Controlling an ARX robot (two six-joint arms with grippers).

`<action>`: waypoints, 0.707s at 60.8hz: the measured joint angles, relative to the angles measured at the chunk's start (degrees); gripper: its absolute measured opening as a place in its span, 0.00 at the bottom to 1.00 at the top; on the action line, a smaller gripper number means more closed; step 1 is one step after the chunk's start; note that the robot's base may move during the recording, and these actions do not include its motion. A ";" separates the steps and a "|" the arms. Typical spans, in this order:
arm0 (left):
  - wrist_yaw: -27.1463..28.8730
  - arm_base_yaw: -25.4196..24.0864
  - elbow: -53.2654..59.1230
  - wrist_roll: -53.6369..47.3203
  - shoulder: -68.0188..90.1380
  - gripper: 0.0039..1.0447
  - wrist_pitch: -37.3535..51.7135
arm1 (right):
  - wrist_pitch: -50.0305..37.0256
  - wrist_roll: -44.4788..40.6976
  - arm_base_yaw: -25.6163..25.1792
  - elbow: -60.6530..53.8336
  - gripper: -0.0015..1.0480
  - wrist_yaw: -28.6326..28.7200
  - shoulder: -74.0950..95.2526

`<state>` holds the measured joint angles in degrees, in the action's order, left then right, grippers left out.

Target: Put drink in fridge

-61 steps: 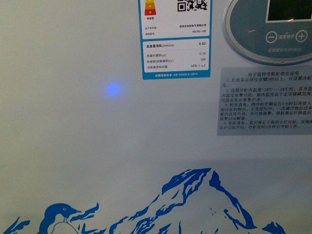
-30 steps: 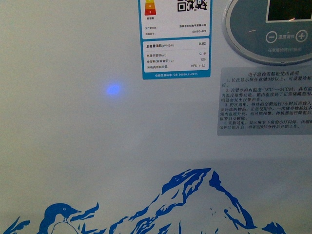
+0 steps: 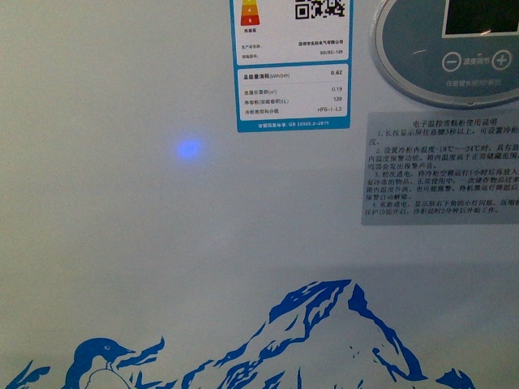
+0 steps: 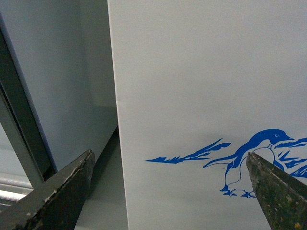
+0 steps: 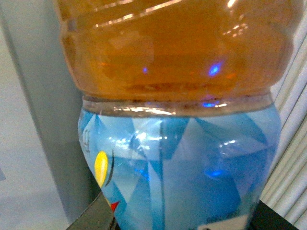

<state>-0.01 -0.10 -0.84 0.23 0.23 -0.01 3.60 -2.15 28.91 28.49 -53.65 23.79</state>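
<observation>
The fridge (image 3: 162, 259) fills the front view as a white wall with a blue penguin-and-mountain decal, very close. In the left wrist view the same white side (image 4: 201, 86) and its penguin show between the fingers of my left gripper (image 4: 170, 191), which is open and holds nothing. The drink (image 5: 177, 120), amber liquid above a blue label, fills the right wrist view. My right gripper (image 5: 180, 223) is shut on it, with only the finger edges showing at either side. The fridge's lids and the bottle's cap are out of view.
An energy label (image 3: 293, 65), a round control panel (image 3: 454, 49) and a grey instruction sticker (image 3: 442, 166) sit on the fridge front. A blue light spot (image 3: 188, 148) glows on the wall. A grey cabinet side (image 4: 53, 81) stands beside the fridge, with a narrow gap between.
</observation>
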 joint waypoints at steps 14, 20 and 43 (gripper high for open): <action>0.00 0.00 0.00 0.00 0.00 0.92 0.00 | 0.00 0.00 0.00 0.00 0.35 0.02 0.00; 0.00 0.00 0.00 0.00 0.00 0.92 0.00 | 0.00 0.00 0.00 0.00 0.35 0.00 0.00; 0.00 0.00 0.00 0.00 0.00 0.92 0.00 | 0.04 0.00 0.00 -0.11 0.35 0.04 0.00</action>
<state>-0.01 -0.10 -0.84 0.23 0.23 -0.01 3.64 -2.15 28.91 28.38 -53.60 23.79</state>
